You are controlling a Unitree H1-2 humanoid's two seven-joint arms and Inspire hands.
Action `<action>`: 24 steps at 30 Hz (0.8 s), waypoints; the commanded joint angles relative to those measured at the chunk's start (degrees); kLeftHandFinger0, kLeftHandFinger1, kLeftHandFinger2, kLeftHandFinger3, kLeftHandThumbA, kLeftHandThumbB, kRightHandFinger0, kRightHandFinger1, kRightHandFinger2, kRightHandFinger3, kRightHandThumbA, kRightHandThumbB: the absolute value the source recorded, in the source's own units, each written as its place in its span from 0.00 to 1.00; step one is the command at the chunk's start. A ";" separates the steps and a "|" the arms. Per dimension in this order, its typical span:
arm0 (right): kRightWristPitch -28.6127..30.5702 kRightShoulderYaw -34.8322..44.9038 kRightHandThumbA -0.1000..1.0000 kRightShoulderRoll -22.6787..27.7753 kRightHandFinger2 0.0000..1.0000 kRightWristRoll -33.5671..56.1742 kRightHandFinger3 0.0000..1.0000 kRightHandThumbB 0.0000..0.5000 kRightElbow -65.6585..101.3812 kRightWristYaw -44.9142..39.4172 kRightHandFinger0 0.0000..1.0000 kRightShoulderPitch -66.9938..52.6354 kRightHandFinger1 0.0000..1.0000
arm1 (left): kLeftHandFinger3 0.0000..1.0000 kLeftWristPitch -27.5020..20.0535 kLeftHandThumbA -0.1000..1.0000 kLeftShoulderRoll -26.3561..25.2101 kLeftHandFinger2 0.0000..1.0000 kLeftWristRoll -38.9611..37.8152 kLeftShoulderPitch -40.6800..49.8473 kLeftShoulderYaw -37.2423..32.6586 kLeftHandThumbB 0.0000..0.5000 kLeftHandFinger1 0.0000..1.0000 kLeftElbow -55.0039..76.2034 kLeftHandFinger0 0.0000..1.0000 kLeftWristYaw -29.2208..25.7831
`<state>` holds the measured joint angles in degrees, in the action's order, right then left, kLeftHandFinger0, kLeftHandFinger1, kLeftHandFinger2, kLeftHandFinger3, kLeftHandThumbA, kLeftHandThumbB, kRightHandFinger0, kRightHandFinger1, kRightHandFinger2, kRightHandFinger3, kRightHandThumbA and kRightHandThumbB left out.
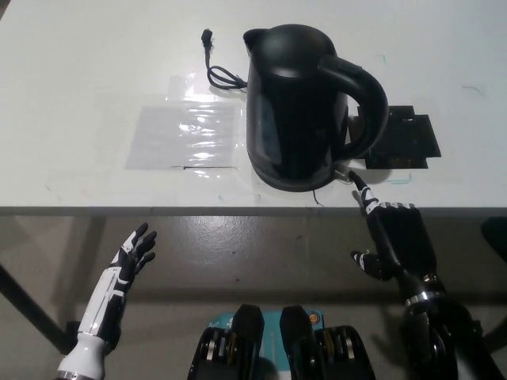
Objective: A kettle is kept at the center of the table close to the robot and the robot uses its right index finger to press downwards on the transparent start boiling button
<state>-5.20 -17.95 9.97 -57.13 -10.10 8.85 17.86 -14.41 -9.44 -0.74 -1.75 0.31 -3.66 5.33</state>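
Your black plastic electric kettle (297, 103) sits at the near-centre edge of the white table (95, 63), and the black right hand (396, 237) has one finger extended, the rest curled, its tip at the small clear button (342, 171) under the handle base. I'd judge the press just starting or imminent; you can't tell from here whether the button is down. White left hand (131, 257) rests low at the left, fingers spread, holding nothing.

You see a white left hand (131, 255) with black finger segments (slim white forearm behind it) and a black right hand (394, 237) with small white finger markings.
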 commanded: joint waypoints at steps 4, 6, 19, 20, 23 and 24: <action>-2.34 -0.43 1.00 -0.09 0.01 0.12 1.00 0.55 0.20 -1.52 0.00 3.56 0.00 | 1.00 -1.99 1.00 -1.07 1.00 -0.01 -0.77 -0.23 0.65 1.00 2.00 1.00 1.14; -2.53 -0.50 1.00 -0.12 0.00 0.45 1.00 0.56 -0.41 -1.81 0.00 3.93 0.00 | 1.00 -1.96 1.00 -1.04 1.00 -0.17 -0.83 -0.21 0.65 1.00 1.89 1.00 1.17; -2.98 -1.19 1.00 -0.34 0.00 1.17 1.00 0.57 -3.57 -1.19 0.00 5.75 0.00 | 1.00 -1.60 1.00 -1.22 1.00 -0.22 -1.01 -0.24 0.64 1.00 1.97 1.00 1.31; -2.84 -1.21 1.00 -0.32 0.00 1.26 1.00 0.57 -3.77 -0.99 0.00 5.79 0.00 | 1.00 -1.27 1.00 -1.20 1.00 -0.22 -0.95 -0.25 0.64 1.00 2.19 1.00 1.28; -3.22 -1.42 1.00 -0.22 0.00 1.19 1.00 0.57 -4.03 -1.36 0.00 5.92 0.00 | 1.00 -1.56 1.00 -1.27 1.00 -0.09 -0.94 -0.32 0.63 1.00 2.30 1.00 1.31; -3.30 -1.52 1.00 -0.16 0.00 1.05 1.00 0.57 -4.21 -1.27 0.00 6.00 0.00 | 1.00 -1.51 1.00 -1.25 1.00 0.04 -0.97 -0.32 0.63 1.00 2.27 1.00 1.23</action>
<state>-7.87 -19.22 9.92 -56.76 -14.44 7.36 21.49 -14.40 -9.62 -0.73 -1.81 0.29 -3.59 5.33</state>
